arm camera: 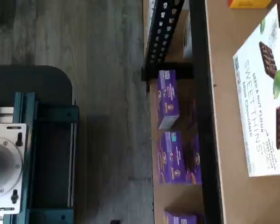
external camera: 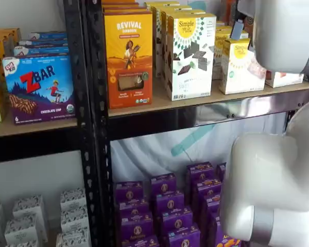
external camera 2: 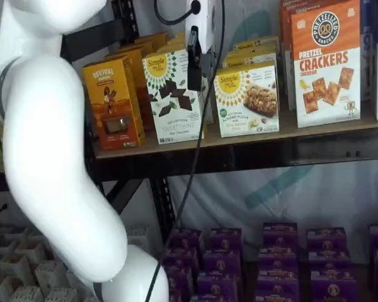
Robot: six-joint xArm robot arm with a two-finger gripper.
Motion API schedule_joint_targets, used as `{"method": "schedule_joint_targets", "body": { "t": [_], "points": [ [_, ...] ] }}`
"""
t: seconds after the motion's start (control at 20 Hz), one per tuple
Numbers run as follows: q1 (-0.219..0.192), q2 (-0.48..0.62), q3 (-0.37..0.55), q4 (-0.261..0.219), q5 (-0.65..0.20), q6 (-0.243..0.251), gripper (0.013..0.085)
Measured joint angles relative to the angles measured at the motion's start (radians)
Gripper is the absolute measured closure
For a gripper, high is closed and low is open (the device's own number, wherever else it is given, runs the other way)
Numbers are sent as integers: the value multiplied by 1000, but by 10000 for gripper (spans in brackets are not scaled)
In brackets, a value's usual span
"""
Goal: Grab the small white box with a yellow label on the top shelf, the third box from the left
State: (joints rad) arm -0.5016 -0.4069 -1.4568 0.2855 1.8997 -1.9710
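The small white box (external camera 2: 246,100) stands upright on the top shelf (external camera 2: 315,131), its yellow round logo and snack picture facing out. In both shelf views it sits between a taller white carton (external camera 2: 172,94) printed with dark chocolate pieces and, well apart on the other side, an orange pretzel cracker carton (external camera 2: 326,61). More cartons stand in rows behind it. Beyond the tall white carton is an orange Revival carton (external camera 2: 113,104).

The tool (external camera 2: 199,60) hangs in front of the shelf, over the gap between the tall white carton and the small white box, with a black cable (external camera 2: 198,145) trailing down past the shelf rail. Its black fingers show side-on, so the gap is hard to make out; it appears spread wide, with nothing in it.

Purple boxes (external camera 2: 277,261) fill the lower shelf.
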Motion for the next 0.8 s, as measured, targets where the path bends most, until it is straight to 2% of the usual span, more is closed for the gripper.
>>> {"method": "schedule_joint_targets", "body": {
  "t": [0.1,0.3,0.4,0.5,0.65,0.8],
  "points": [
    [20,29,-48,-33,54,11,130],
    [18,33,-65,-18,61,19,130],
    [-23,-30,18,75,-58,9,130],
    [-31,-70,74,112,-156,2,130],
    [-25,-72,88,113,-204,-1,130],
    [-14,-69,99,94,-245,-6,130]
  ]
}}
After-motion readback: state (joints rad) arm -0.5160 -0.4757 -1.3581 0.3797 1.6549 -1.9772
